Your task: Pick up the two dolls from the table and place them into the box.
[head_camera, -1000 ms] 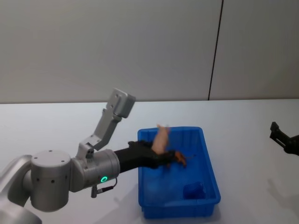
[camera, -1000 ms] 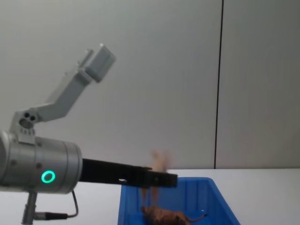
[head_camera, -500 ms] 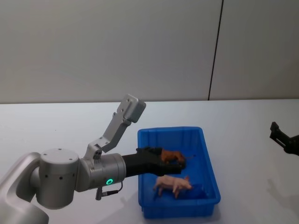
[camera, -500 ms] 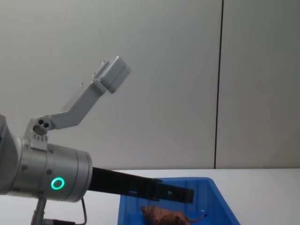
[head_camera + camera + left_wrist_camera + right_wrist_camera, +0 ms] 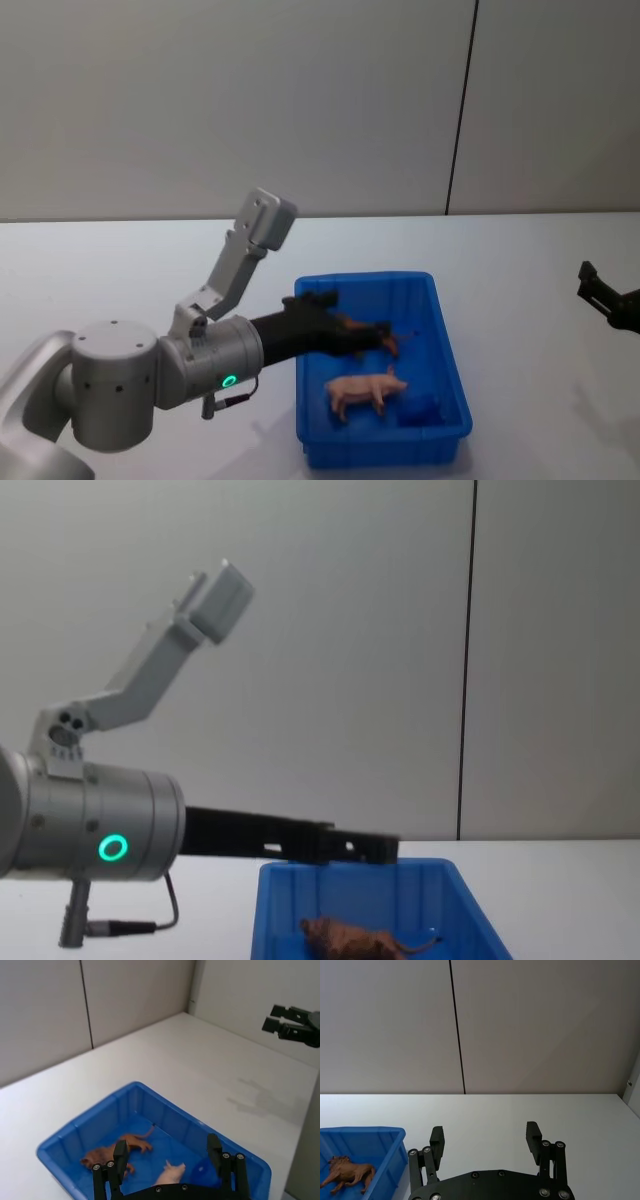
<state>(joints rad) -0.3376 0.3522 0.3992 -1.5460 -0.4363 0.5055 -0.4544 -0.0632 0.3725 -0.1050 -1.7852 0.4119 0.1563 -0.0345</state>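
Note:
Both dolls lie inside the blue box (image 5: 365,278). The pale pink doll (image 5: 365,390) lies on its side on the box floor, toward the near end. Behind it lies the brown doll (image 5: 386,336), partly covered by my left gripper (image 5: 345,320). That gripper hovers open over the box's left half, holding nothing. In the left wrist view the left gripper (image 5: 167,1150) looks down on the brown doll (image 5: 112,1150), the pink doll (image 5: 170,1175) and the box (image 5: 100,1127). My right gripper (image 5: 485,1139) is open and idle at the far right (image 5: 605,295).
The white table (image 5: 520,260) spreads around the box on all sides, with a grey wall behind it. The left arm's long silver camera bracket (image 5: 245,250) sticks up over the table left of the box. The chest view shows the box (image 5: 420,890) low in the middle.
One second ago the pink doll was dropping from my left gripper; it now lies in the box. The left gripper has since moved a little to the right and risen, still open.

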